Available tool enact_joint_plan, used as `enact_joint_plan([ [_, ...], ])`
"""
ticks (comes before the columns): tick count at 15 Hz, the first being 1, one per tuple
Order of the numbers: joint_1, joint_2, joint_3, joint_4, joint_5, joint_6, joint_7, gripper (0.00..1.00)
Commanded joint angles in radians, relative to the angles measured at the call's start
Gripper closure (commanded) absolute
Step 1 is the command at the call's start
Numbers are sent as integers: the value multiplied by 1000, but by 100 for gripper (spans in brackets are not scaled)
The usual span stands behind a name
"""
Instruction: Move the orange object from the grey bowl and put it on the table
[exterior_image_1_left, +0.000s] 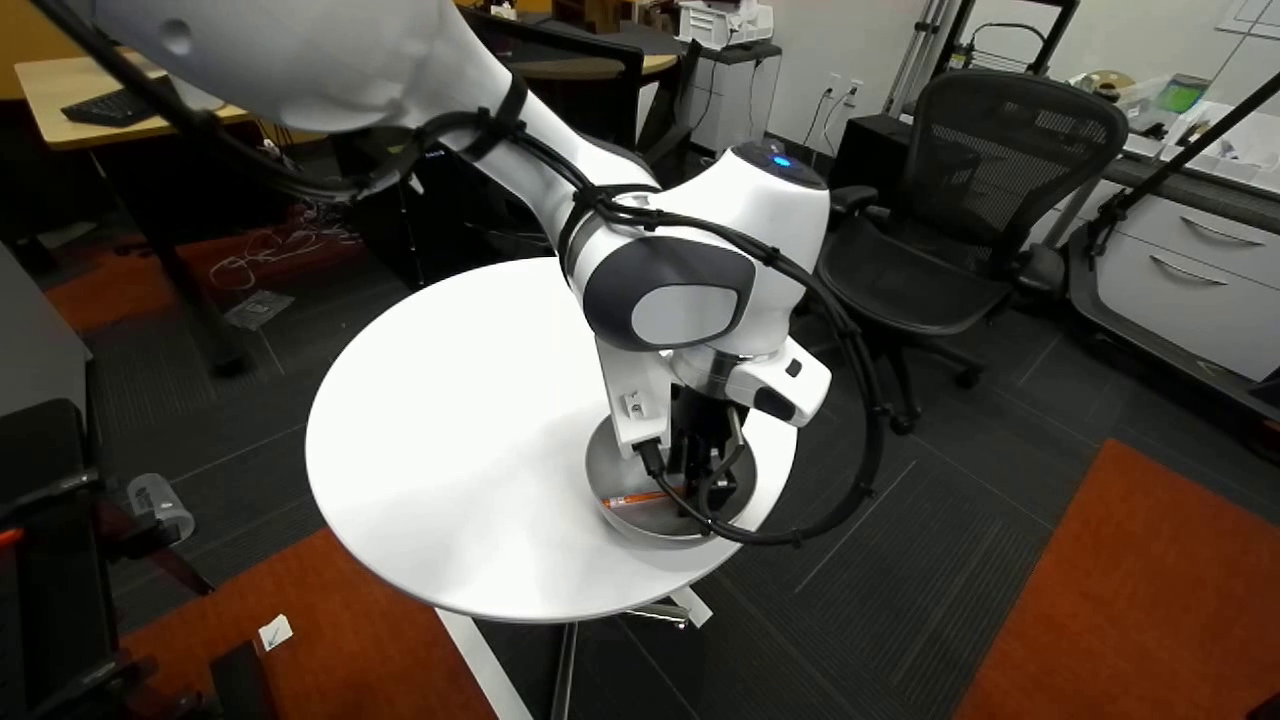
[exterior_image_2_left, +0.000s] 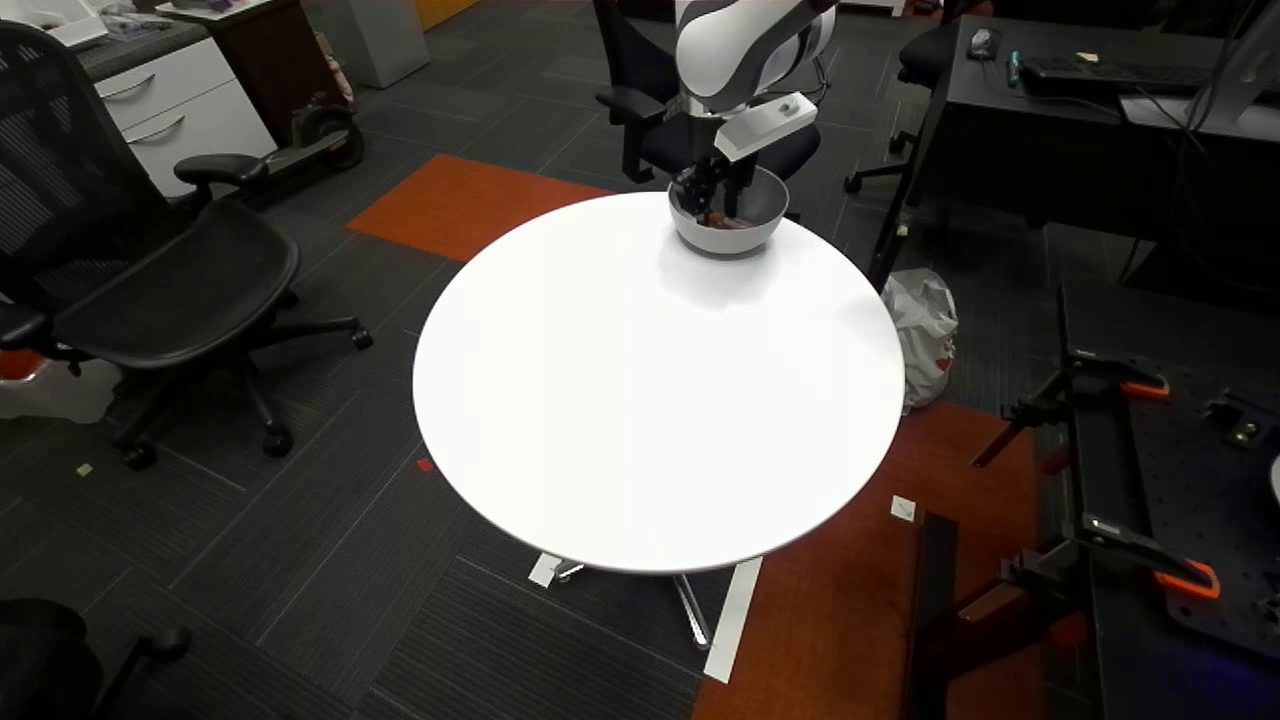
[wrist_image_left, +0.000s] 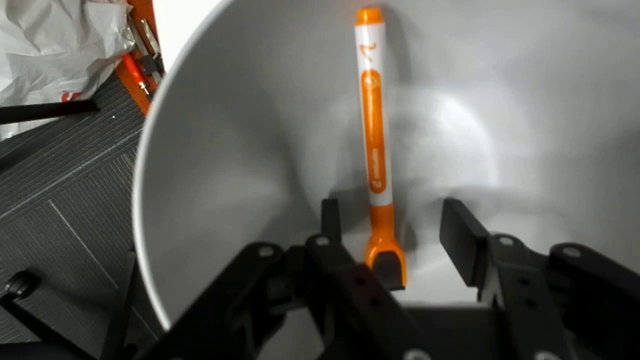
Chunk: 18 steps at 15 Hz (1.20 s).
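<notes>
The orange object is a thin orange and white marker-like stick (wrist_image_left: 376, 130) lying inside the grey bowl (wrist_image_left: 220, 165). It also shows in an exterior view (exterior_image_1_left: 632, 499). The grey bowl stands near the edge of the round white table (exterior_image_1_left: 450, 450) in both exterior views (exterior_image_2_left: 725, 240). My gripper (wrist_image_left: 387, 220) is open and reaches down into the bowl. Its fingers stand on either side of the orange object's lower end, with a gap on both sides. In an exterior view the gripper (exterior_image_1_left: 705, 485) partly hides the stick.
The bowl's wall surrounds my fingers. A black cable loop (exterior_image_1_left: 868, 440) hangs from the arm beside the bowl. Black office chairs (exterior_image_1_left: 970, 200) stand near the table. A white plastic bag (exterior_image_2_left: 920, 330) lies on the floor by the table.
</notes>
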Motion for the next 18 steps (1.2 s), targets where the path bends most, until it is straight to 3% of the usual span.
enact_joint_plan([
  [1,-3,21,-4,53,8,-40,26,75],
  [4,-4,20,-6,57,7,-43,30,97],
  [5,-5,19,-5,56,9,-43,28,100],
  [6,-5,16,-5,52,10,-43,32,95],
  [18,90,-230,-56,-184,-22,18,177,95],
])
